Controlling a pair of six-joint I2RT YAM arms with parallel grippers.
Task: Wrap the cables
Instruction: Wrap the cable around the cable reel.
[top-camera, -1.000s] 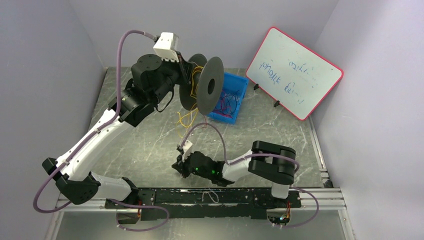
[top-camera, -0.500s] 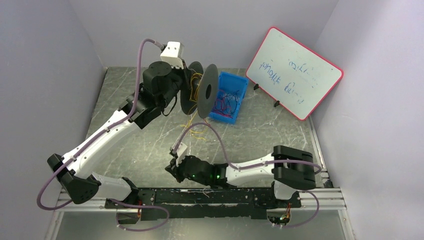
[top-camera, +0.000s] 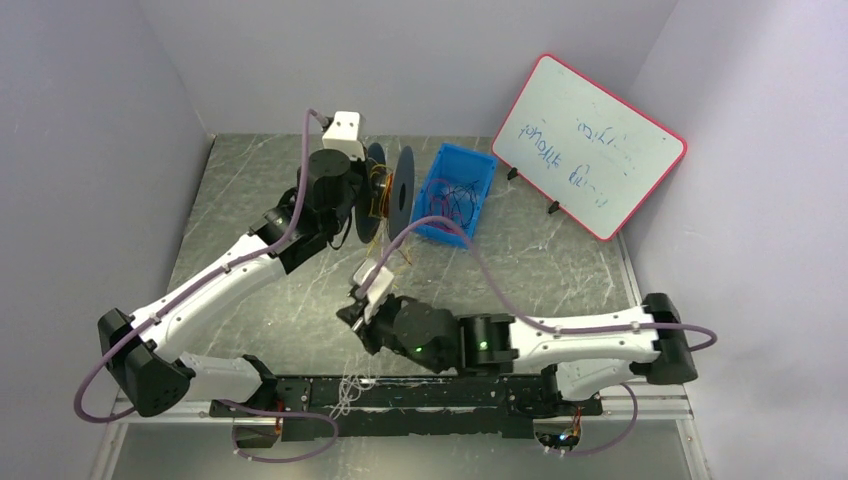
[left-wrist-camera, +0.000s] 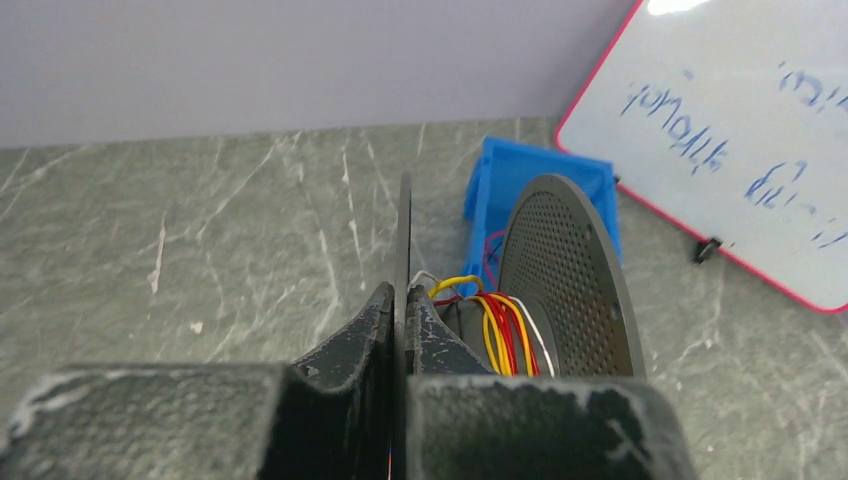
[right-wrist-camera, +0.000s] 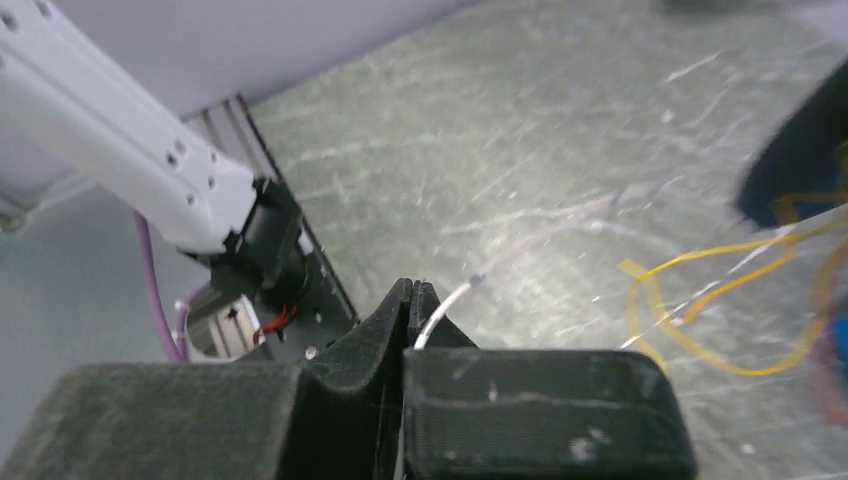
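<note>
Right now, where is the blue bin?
In the top view the blue bin sits at the far middle of the table, just right of the spool held by the left pincer and left of the whiteboard.

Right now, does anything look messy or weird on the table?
Yes. Yellow cables spill in loose loops over the table below the spool instead of being wound on it. A few pale strands also dangle by the front rail, far from the rest.
</note>
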